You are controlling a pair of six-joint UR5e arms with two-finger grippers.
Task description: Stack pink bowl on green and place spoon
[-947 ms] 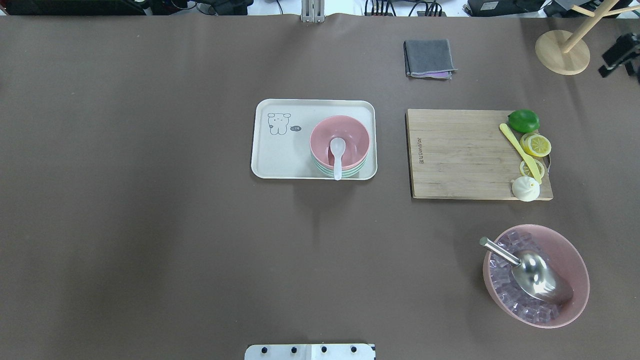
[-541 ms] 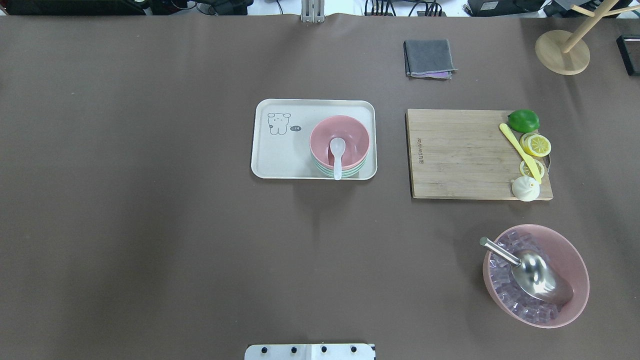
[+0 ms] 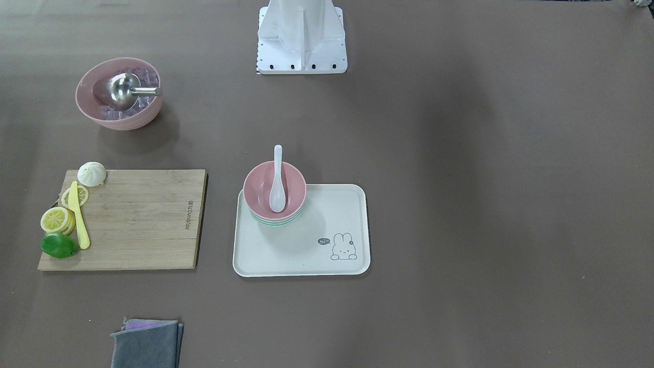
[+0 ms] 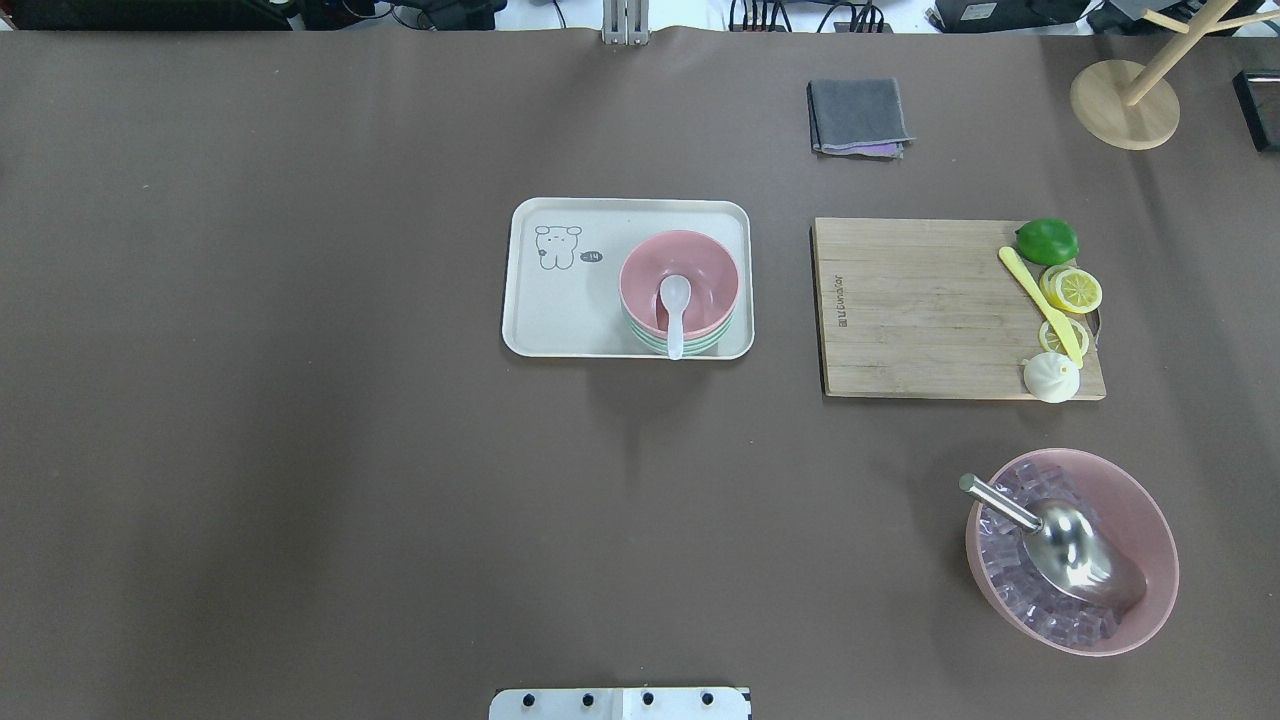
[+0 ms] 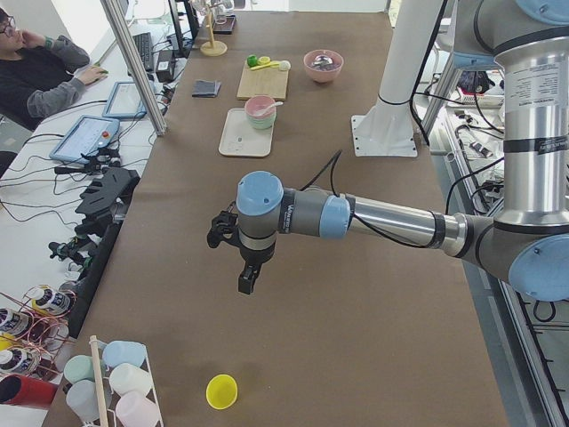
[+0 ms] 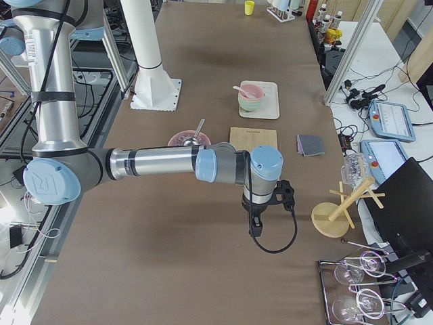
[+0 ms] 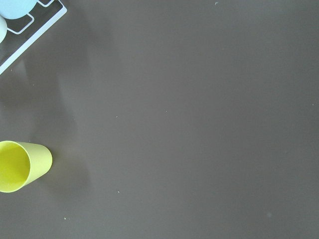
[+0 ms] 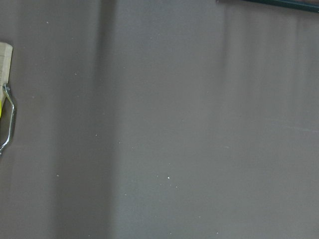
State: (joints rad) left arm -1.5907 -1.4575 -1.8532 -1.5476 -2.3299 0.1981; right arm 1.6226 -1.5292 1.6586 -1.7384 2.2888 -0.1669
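Brown table [image 4: 300, 420], tray [image 4: 560, 315], cutting board [image 4: 920, 310], cloth [image 4: 858, 112]

We are counting four bowls: one small pink bowl [image 4: 679, 272] sitting in two stacked green bowls [image 3: 278, 221], and one large pink bowl [image 4: 1150, 505] holding many ice cubes [image 4: 1015, 590]. We are seeing two scooping tools: one white spoon [image 4: 674, 315] and one metal scoop [image 4: 1080, 555]. We are also finding one tray [image 4: 560, 310], one cutting board [image 4: 920, 310], one lime [image 4: 1047, 240], two lemon pieces [image 4: 1072, 290], one yellow knife [image 4: 1040, 306], one white bun [image 4: 1051, 378], one folded cloth pile [image 4: 858, 115], one wooden stand [image 4: 1125, 105] and one yellow cup [image 7: 20, 167].
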